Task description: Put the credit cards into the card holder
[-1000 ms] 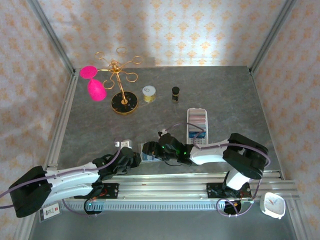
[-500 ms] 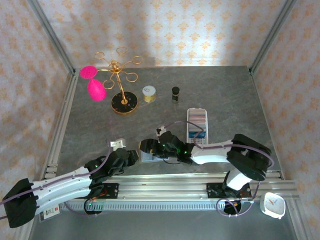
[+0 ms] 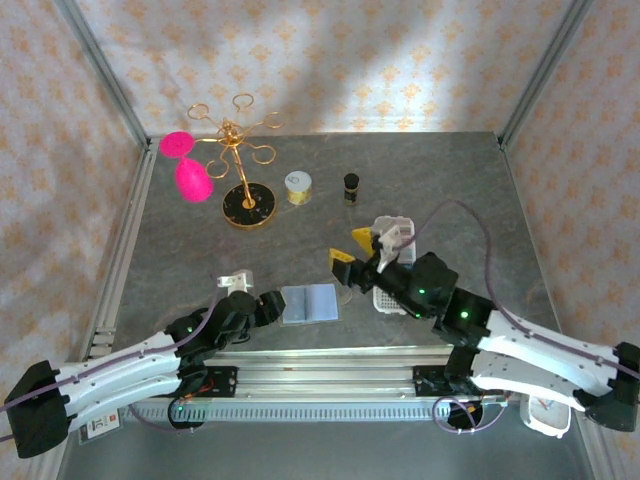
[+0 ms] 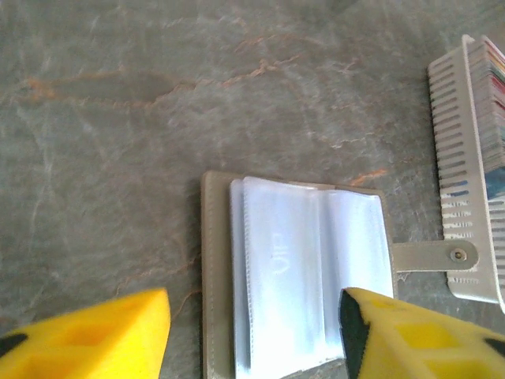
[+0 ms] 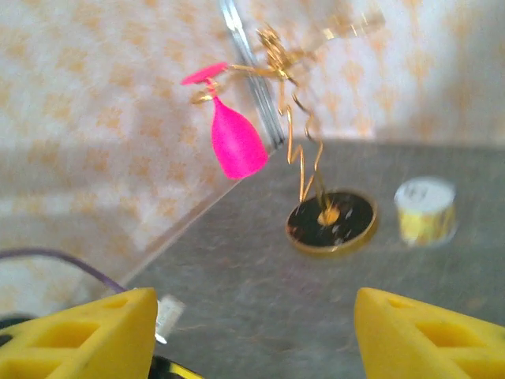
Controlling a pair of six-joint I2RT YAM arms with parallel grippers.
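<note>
The card holder point(image 3: 310, 301) lies open on the grey table, its clear bluish sleeves point(image 4: 304, 264) facing up and its snap tab point(image 4: 435, 255) pointing right. My left gripper point(image 3: 268, 305) is at its left end, open; in the left wrist view the yellow fingertips point(image 4: 102, 335) stand on either side of the holder's near end without touching it. The credit cards point(image 4: 491, 95) stand in a white perforated tray point(image 4: 458, 166) just right of the holder. My right gripper point(image 3: 351, 247) is open and empty, raised above the table beside the tray point(image 3: 393, 228).
At the back left stands a gold wire stand point(image 3: 245, 205) with pink pieces point(image 3: 190, 178) hanging on it. A yellow spool point(image 3: 298, 186) and a small dark bottle point(image 3: 351, 183) stand behind the tray. Metal rails point(image 3: 330, 375) run along the near edge.
My left gripper has opened and drawn back a little from the holder. The right arm has lifted off the holder and swung right toward the tray, leaving the holder uncovered.
</note>
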